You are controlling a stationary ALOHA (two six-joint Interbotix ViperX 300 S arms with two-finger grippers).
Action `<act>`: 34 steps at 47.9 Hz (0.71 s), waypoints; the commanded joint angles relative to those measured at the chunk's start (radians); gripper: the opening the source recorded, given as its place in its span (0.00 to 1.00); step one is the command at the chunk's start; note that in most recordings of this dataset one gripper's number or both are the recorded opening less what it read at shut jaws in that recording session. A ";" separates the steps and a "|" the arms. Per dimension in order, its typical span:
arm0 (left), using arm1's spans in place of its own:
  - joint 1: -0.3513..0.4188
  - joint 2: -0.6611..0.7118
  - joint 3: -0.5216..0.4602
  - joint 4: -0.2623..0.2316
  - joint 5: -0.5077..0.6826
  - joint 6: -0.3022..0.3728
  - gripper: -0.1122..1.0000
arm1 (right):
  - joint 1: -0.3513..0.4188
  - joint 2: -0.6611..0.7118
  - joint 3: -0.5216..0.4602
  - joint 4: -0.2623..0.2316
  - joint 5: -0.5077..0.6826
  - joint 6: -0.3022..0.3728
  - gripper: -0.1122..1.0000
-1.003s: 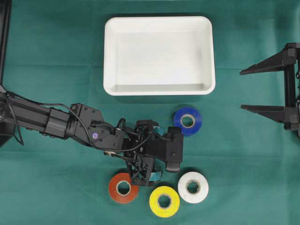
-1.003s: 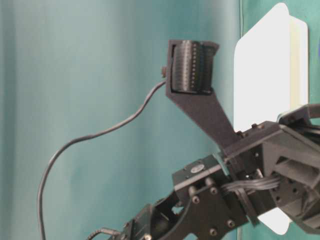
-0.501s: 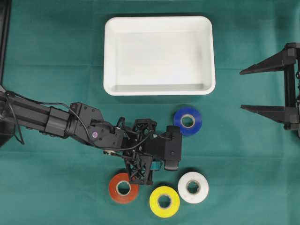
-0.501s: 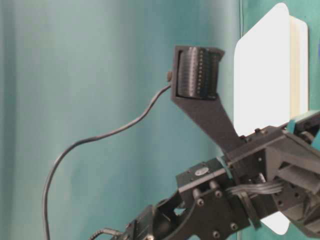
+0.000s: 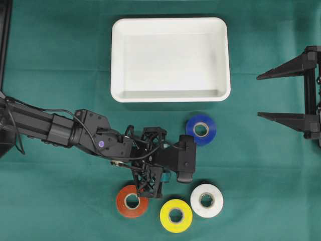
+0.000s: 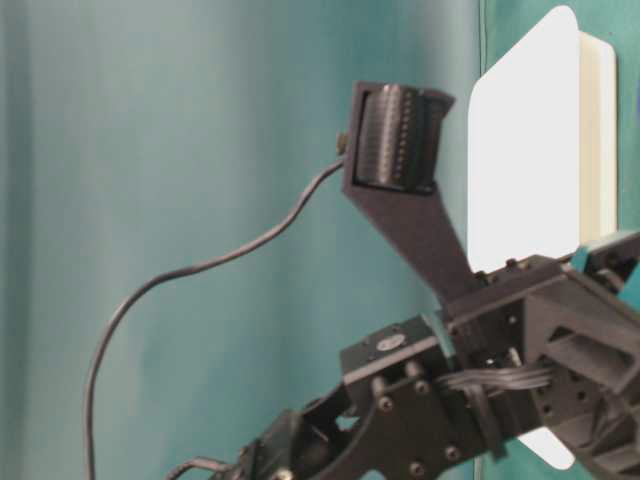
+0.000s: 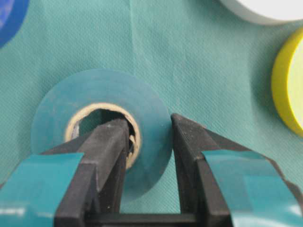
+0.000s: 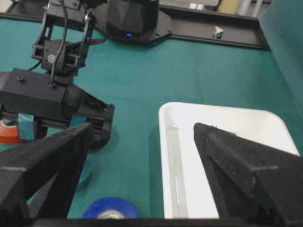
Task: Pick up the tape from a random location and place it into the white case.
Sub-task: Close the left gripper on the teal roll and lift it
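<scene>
The left gripper (image 7: 149, 142) pinches the teal tape roll (image 7: 102, 118) — one finger through its core; lift and carry to the empty white case (image 5: 170, 24) remain; right gripper (image 5: 286, 95) gapes wide.

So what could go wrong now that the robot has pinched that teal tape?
The left gripper is shut on the teal tape by just one side of the ring, one finger in the hole and one outside. The roll might tilt or slip out when it is lifted. The yellow tape and white tape lie close by, so the arm could bump them. On the way to the white case, the hanging roll could catch on its rim.
</scene>
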 commanded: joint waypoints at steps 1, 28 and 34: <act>-0.003 -0.061 -0.014 0.000 0.008 0.002 0.30 | -0.003 0.005 -0.025 0.003 -0.008 0.000 0.92; -0.003 -0.298 -0.035 0.011 0.166 0.005 0.30 | -0.002 0.006 -0.026 0.002 -0.006 0.000 0.92; -0.003 -0.334 -0.055 0.012 0.207 0.008 0.30 | -0.002 0.008 -0.025 0.002 -0.008 0.000 0.92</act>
